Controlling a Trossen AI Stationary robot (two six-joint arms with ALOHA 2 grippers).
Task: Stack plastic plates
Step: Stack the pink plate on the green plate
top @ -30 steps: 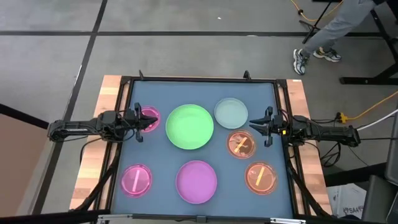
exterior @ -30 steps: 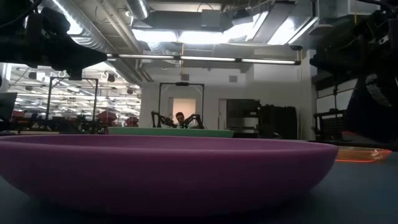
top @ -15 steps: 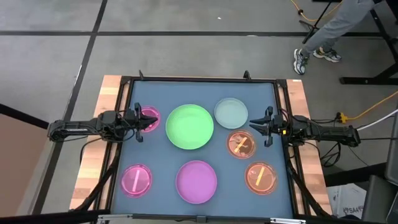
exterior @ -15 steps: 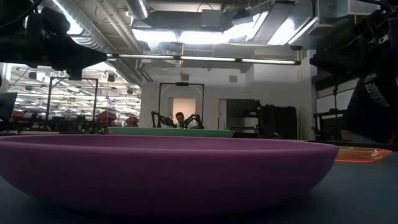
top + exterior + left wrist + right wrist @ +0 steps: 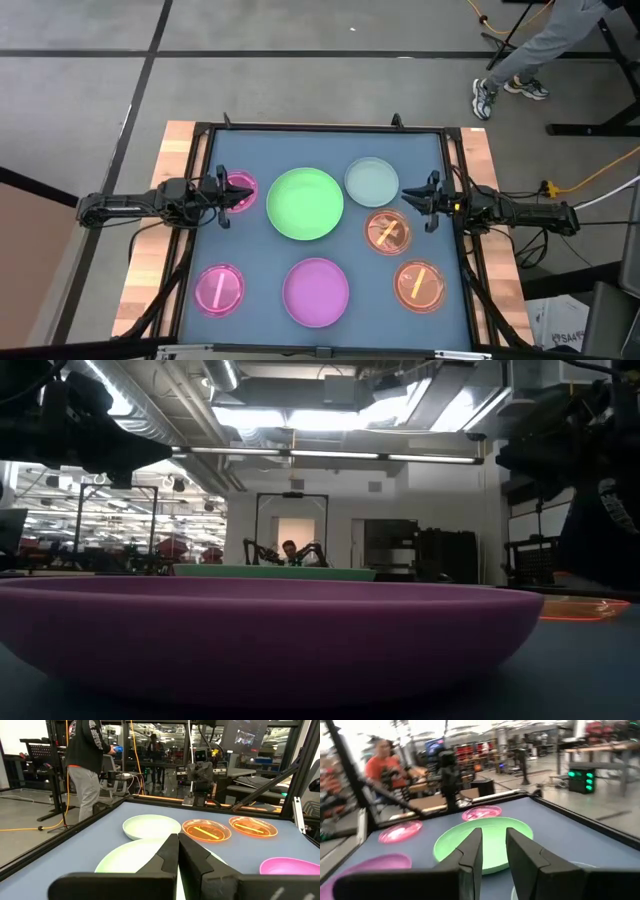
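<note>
While seven round plates (image 5: 304,204) lie unstacked, left tool (image 5: 246,196) pinched shut, right tool (image 5: 408,198) slightly parted, empty.

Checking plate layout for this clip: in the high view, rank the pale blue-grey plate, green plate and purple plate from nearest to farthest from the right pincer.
From the right pincer:
1. Pale blue-grey plate, just beside it, table's far side.
2. Green plate, centre.
3. Purple plate, near edge.

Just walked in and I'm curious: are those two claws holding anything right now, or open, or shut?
Left gripper: shut, holding nothing, above a small pink plate.
Right gripper: slightly open, holding nothing, between the pale blue-grey plate and an orange plate.
</note>
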